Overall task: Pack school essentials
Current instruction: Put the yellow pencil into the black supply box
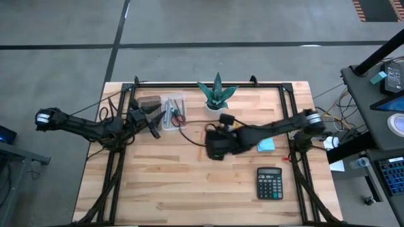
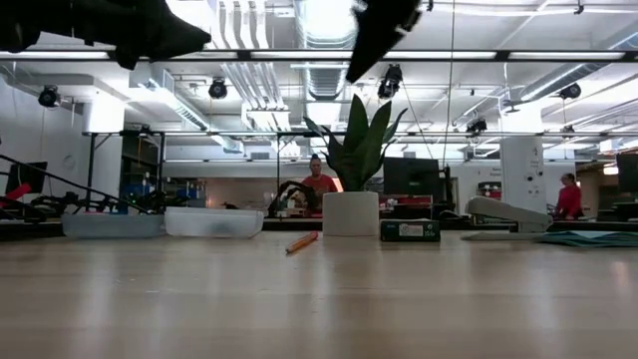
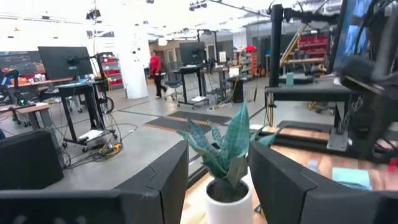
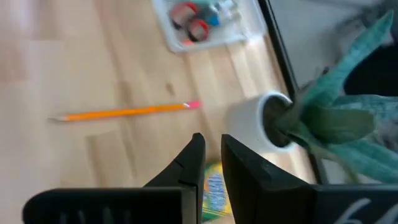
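An orange pencil [image 1: 201, 151] [image 4: 127, 112] lies flat on the wooden table. A clear tray [image 1: 172, 112] [image 4: 208, 22] holds red-handled scissors [image 4: 191, 20] and small blue pieces. The yellow-green crayon box [image 4: 214, 186] [image 2: 410, 230] lies on the table beside the plant pot. The light-blue sticky-note pad [image 1: 266, 145] rests flat near the right arm. My right gripper [image 4: 212, 146] [image 1: 218, 144] hovers above the crayon box, its fingers only a narrow gap apart and empty. My left gripper [image 3: 217, 186] [image 1: 154, 123] is open and empty, held up beside the tray.
A green spiky plant in a white pot [image 1: 218, 96] [image 2: 351, 211] stands at the far middle of the table. A black calculator [image 1: 269, 183] lies toward the near right. A brown flat object [image 1: 148, 101] sits left of the tray. People show in the room beyond.
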